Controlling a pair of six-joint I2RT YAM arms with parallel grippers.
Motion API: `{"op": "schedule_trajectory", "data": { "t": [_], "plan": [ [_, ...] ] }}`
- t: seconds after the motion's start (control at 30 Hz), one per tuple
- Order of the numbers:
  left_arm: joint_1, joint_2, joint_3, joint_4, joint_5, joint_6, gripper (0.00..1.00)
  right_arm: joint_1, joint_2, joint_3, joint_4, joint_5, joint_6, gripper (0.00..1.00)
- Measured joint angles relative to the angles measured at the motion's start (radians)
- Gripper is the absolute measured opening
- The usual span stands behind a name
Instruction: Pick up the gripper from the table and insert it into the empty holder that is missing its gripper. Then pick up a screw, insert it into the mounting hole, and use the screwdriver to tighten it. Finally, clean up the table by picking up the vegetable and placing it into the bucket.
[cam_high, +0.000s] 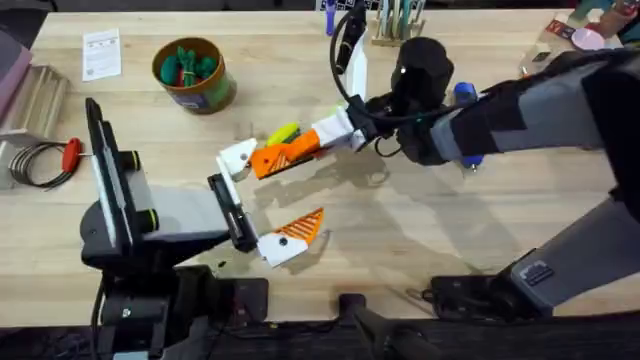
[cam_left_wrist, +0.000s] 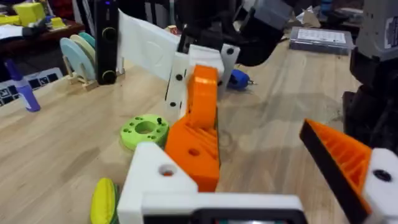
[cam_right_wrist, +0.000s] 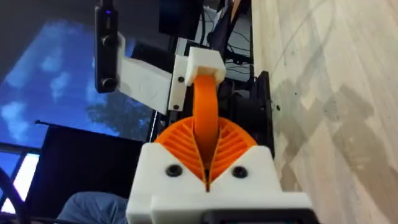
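While the right gripper (cam_high: 318, 140) pinches the orange gripper (cam_high: 283, 157) between its pads, the piece is held level above the table with its far end at the white holder (cam_high: 238, 157) on the upper jaw tip of the left gripper (cam_high: 262, 200). The left gripper's jaws are spread wide; the lower tip already carries an orange finger (cam_high: 303, 227). In the left wrist view the piece (cam_left_wrist: 200, 127) sits against the holder (cam_left_wrist: 157, 177), though whether it is fully seated cannot be told. Judging by this, insertion is under way; the screw and tightening remain. The screwdriver (cam_high: 465, 95) lies behind the right arm. The corn (cam_high: 283, 133) is still on the table, well apart from the bucket (cam_high: 193, 76), so cleanup remains too
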Motion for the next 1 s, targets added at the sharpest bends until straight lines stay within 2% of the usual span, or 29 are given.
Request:
{"op": "schedule_trajectory", "data": {
  "t": [0.37, 0.6, 1.0],
  "plan": [
    [0.0, 0.0, 0.0, 0.0, 0.001, 0.0, 0.985, -0.054, 0.0, 0.0, -0.001, -0.028, -0.001, 0.008],
    [0.0, 0.0, 0.0, 0.0, 0.001, 0.0, 0.986, -0.035, 0.001, 0.0, -0.01, -0.083, -0.001, 0.008],
    [0.0, 0.0, 0.0, 0.0, 0.002, 0.0, 0.986, 0.024, 0.001, 0.0, -0.011, -0.088, 0.0, 0.008]
  ]
}}
